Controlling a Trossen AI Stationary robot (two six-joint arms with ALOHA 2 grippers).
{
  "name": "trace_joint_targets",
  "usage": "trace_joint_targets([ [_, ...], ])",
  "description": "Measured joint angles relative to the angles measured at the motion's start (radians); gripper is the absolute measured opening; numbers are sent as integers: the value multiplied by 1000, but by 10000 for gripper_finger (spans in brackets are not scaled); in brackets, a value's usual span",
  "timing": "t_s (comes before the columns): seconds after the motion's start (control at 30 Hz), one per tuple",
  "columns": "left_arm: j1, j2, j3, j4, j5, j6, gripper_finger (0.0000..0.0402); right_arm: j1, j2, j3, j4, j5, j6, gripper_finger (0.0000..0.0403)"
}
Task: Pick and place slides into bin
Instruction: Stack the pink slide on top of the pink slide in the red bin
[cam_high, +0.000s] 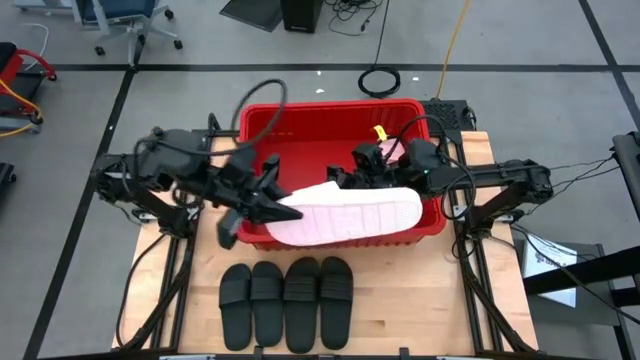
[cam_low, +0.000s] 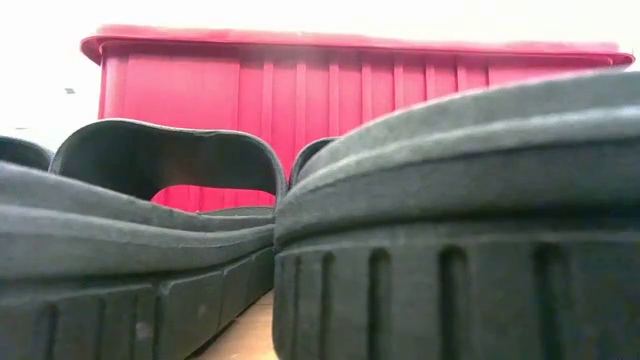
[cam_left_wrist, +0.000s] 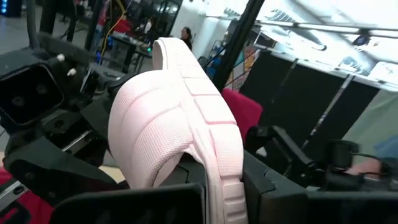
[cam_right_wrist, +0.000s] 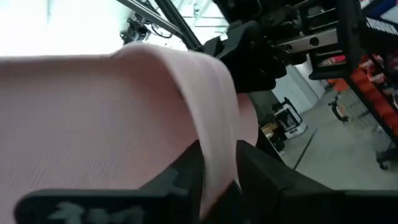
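Four black slides (cam_high: 285, 302) sit in a row on the near surface (cam_high: 400, 310), while the pink slide (cam_high: 345, 217) hangs lengthwise left-to-right over the red bin's (cam_high: 330, 115) near wall, left gripper (cam_high: 268, 205) clamped on one end, right gripper (cam_high: 385, 172) starting to open at the strap.
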Motion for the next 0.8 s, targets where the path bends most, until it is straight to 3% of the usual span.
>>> trace_joint_targets([
  [0.23,-8,-72,0,4,-24,12,24,-8,0,0,28,1,-8,143],
  [0.43,-12,-139,0,2,-116,29,24,-29,0,0,46,1,-10,171],
  [0.8,-12,-223,1,2,-516,-31,23,-34,-103,-1,-35,138,-363,172],
])
